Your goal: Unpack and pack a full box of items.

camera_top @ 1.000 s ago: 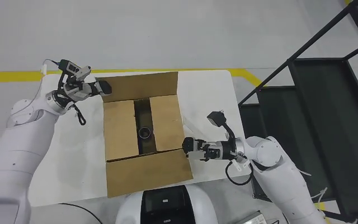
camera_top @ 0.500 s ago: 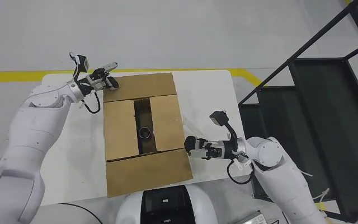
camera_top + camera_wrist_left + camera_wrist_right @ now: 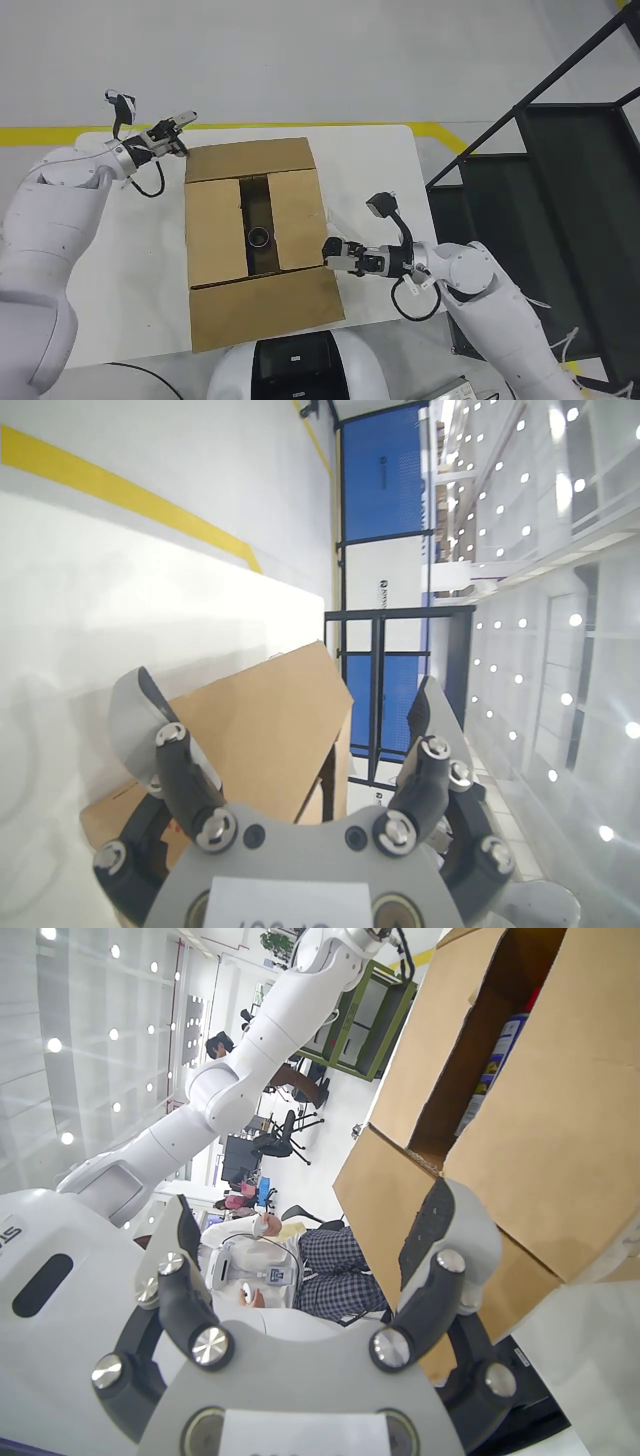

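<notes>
A cardboard box (image 3: 255, 240) stands in the middle of the white table (image 3: 380, 170). Its two side flaps leave a narrow slot, where the round dark top of a can (image 3: 260, 236) shows. My left gripper (image 3: 180, 136) is at the box's far left corner, open. In the left wrist view it (image 3: 280, 695) straddles the edge of the far flap (image 3: 260, 720). My right gripper (image 3: 329, 250) is open at the box's near right corner. One of its fingers (image 3: 440, 1223) lies against the box (image 3: 525, 1178) there. A labelled can (image 3: 495, 1073) shows inside.
The near flap (image 3: 265, 305) hangs out toward the table's front edge. A dark metal stair frame (image 3: 560, 170) stands to the right of the table. Bare tabletop lies left and right of the box.
My left gripper has shifted back along the far left corner and turned, fingers now across the far flap's edge. My right gripper has edged in against the near right corner.
</notes>
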`<state>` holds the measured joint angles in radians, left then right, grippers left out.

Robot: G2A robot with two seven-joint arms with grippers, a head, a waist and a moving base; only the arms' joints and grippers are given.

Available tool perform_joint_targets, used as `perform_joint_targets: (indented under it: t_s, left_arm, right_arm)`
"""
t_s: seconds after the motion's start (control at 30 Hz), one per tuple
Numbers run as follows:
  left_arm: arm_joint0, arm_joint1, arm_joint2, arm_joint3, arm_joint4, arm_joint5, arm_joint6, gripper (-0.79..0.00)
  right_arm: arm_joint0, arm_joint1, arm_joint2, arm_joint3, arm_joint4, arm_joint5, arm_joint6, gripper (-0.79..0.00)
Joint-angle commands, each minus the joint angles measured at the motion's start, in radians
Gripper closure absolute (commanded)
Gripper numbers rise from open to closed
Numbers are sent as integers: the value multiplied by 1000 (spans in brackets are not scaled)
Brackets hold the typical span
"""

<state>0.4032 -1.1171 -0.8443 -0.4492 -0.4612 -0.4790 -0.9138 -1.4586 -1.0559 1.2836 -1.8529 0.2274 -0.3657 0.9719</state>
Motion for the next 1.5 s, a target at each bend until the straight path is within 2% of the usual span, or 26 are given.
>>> perform_joint_targets:
  t_s: [0.0, 0.13, 0.27, 0.47, 0.63, 0.73, 1.2, 1.47]
  left_arm:
    - [-3, 20, -44, 2, -41, -50, -44, -785]
    - [25, 71, -138, -29, -117, -130, -167, -785]
    - [109, 129, -231, -134, -172, -143, -285, -785]
    - [364, 223, -387, -462, -200, -47, -380, -785]
    - [550, 272, -497, -661, -247, 52, -480, -785]
    - [608, 282, -525, -726, -262, 75, -503, -785]
    - [612, 282, -524, -730, -256, 82, -486, -785]
    - [637, 289, -563, -776, -217, 106, -427, -785]
  right_arm:
    - [23, -2, -22, -21, -24, 19, -8, -785]
    - [95, -12, -92, -38, -65, 84, -22, -785]
    - [195, -34, -206, -21, -109, 185, -65, -785]
    - [346, -85, -405, 89, -159, 297, -135, -785]
    - [440, -123, -497, 209, -177, 379, -193, -785]
    - [451, -128, -505, 223, -175, 384, -202, -785]
    - [444, -129, -505, 228, -166, 391, -214, -785]
    - [523, -178, -601, 336, -101, 444, -178, -785]
